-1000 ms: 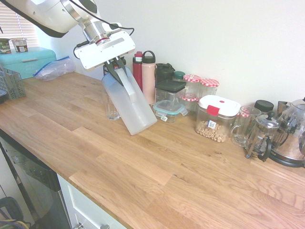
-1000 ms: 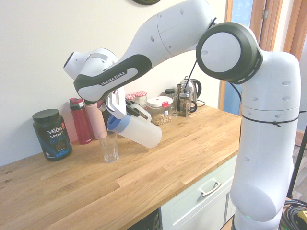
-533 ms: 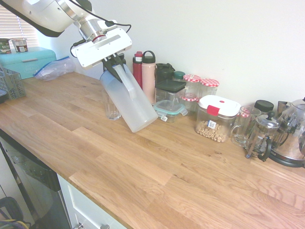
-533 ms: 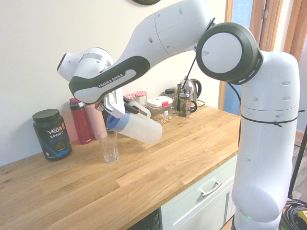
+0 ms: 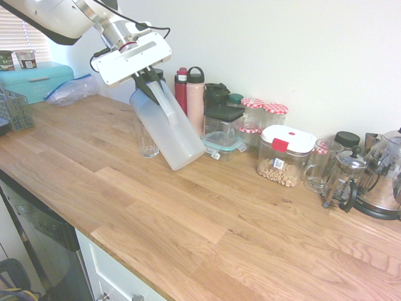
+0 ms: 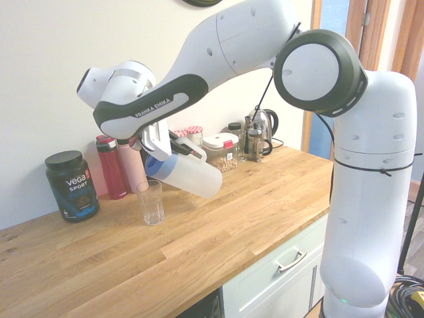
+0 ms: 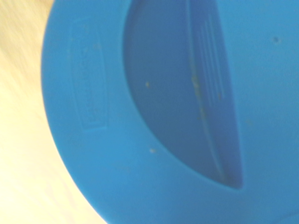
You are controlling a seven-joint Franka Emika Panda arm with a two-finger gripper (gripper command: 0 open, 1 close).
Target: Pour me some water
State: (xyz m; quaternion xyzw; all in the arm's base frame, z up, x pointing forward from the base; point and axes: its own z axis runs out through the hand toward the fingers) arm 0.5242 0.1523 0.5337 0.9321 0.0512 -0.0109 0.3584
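My gripper (image 5: 150,88) is shut on the handle of a frosted jug (image 5: 166,132) with a blue lid. It holds the jug (image 6: 189,175) tilted in the air above the wooden counter (image 5: 207,226). The lid end points up near a small clear ribbed glass (image 5: 148,143) that stands upright on the counter, and hangs just above the rim of that glass (image 6: 151,202). In the second exterior view my gripper (image 6: 173,147) comes down onto the jug from above. The blue lid (image 7: 163,112) fills the wrist view. I cannot make out the water in either the jug or the glass.
Along the wall stand a red bottle (image 5: 181,91), a pink bottle (image 5: 195,100), several jars (image 5: 263,119), a white-lidded nut container (image 5: 283,155), a French press (image 5: 343,179) and a kettle (image 5: 385,175). A black tub (image 6: 71,185) stands left of the glass. A teal box (image 5: 37,78) sits far back.
My gripper has carried the jug slightly up and toward the glass, keeping it tilted. The glass has not moved.
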